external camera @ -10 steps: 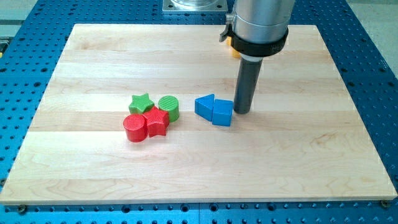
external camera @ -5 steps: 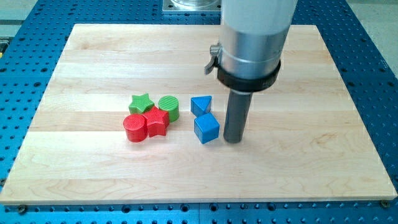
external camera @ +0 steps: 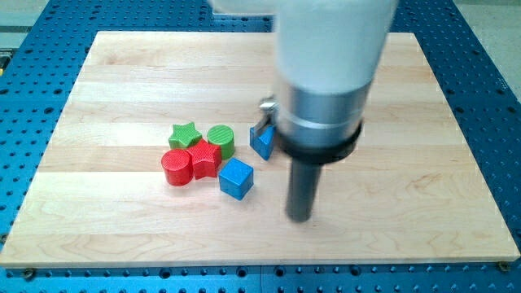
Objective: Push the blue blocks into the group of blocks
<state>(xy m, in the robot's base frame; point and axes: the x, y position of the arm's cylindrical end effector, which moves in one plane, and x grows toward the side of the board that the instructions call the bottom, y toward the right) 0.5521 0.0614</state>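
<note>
Blue cube (external camera: 236,178) now sits touching or just about touching the red star (external camera: 205,159) at the near-right edge of the cluster: green star (external camera: 186,134) and green cylinder (external camera: 221,140) on the far side, red cylinder (external camera: 176,167) and red star on the near side. That one looks done or close to it. The blue triangular block (external camera: 261,140) is the open item: just right of the green cylinder with a gap between them, and partly hidden behind the arm housing. The rod's tip (external camera: 299,217) is down on the wooden board (external camera: 114,65), right of and nearer than the blue cube, clear of every block. No pincer on this rig, so no open/closed state to report; it is a bare rod. Suggested approach: route the tip around the far-right side of the triangle, well clear of the cube, then push straight left toward the green cylinder. Keep the push line through the block's middle, since an off-centre hit on a triangle will likely spin it. Stop at contact to avoid scattering the cluster.
</note>
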